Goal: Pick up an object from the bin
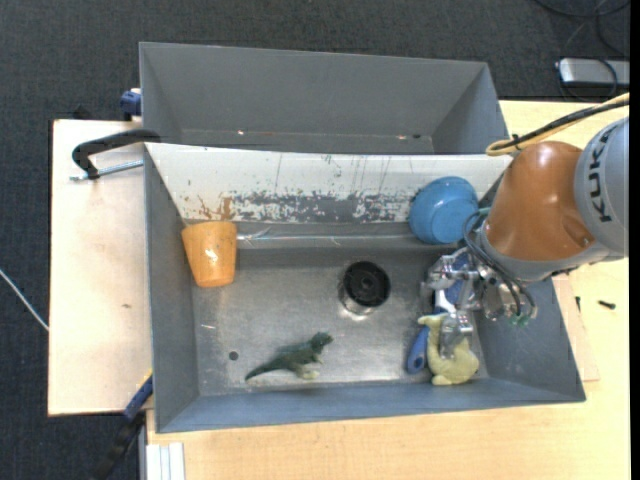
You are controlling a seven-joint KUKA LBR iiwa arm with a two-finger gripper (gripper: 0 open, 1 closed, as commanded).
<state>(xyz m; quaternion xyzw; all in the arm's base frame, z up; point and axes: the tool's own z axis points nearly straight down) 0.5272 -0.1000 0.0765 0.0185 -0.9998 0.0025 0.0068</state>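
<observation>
Well, look first at the front of the bin [520,363], the part nearest to you. A green dinosaur [295,358] lies on the floor there, a bit left of the middle, with its tail to the left. In the front right corner you see a pale yellow toy [453,364]. A small blue thing [416,351] lies right beside it on its left, touching it.

The gripper [456,326] hangs just over that yellow toy and points down at it. Its tip is very close to the top of the toy, maybe touching. You cannot tell how far open the gripper is, and you cannot tell if it has hold of anything.

The arm [600,193] comes in from the right, over the right wall of the bin, and bends down into that corner. Its round orange cover [535,213] sits above the gripper.

A bit farther back, a black round thing [365,285] stands in the middle of the floor. An orange cup [210,253] lies on its side at the left, near the back wall. A blue cup [442,210] lies at the back right, next to the orange cover.
</observation>
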